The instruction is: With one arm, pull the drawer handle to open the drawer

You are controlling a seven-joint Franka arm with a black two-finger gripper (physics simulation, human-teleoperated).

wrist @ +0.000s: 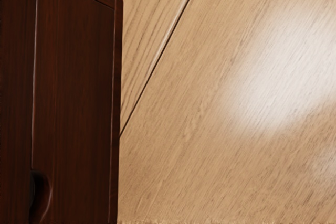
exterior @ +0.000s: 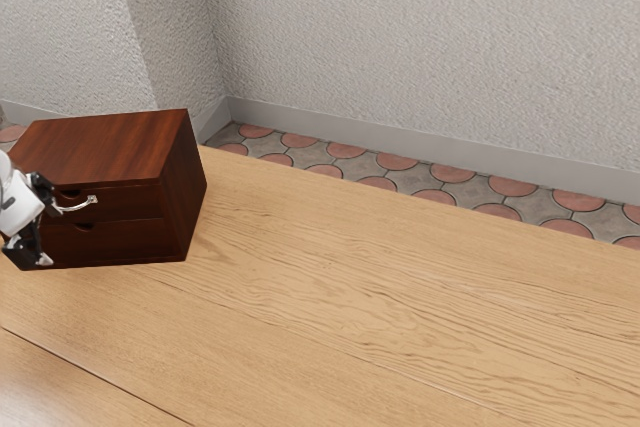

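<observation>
A dark wooden drawer cabinet [exterior: 115, 182] stands on the table at the exterior view's left. A thin silver handle [exterior: 77, 205] sticks out from its upper drawer front [exterior: 120, 202]. My gripper [exterior: 37, 219] is at the far left edge, right in front of the cabinet's face. Its black fingers [exterior: 42, 186] stand wide apart, one above and one below the handle's level, holding nothing. The handle's end lies just beside the upper finger. The wrist view looks along a dark drawer front [wrist: 73, 108], which has a small curved notch [wrist: 40, 198].
The light wooden table [exterior: 380, 297] stretches wide toward the exterior view's right and front. A seam runs across its front left corner. Beyond the table's far edge lie a tiled floor [exterior: 450, 182] and a grey wall.
</observation>
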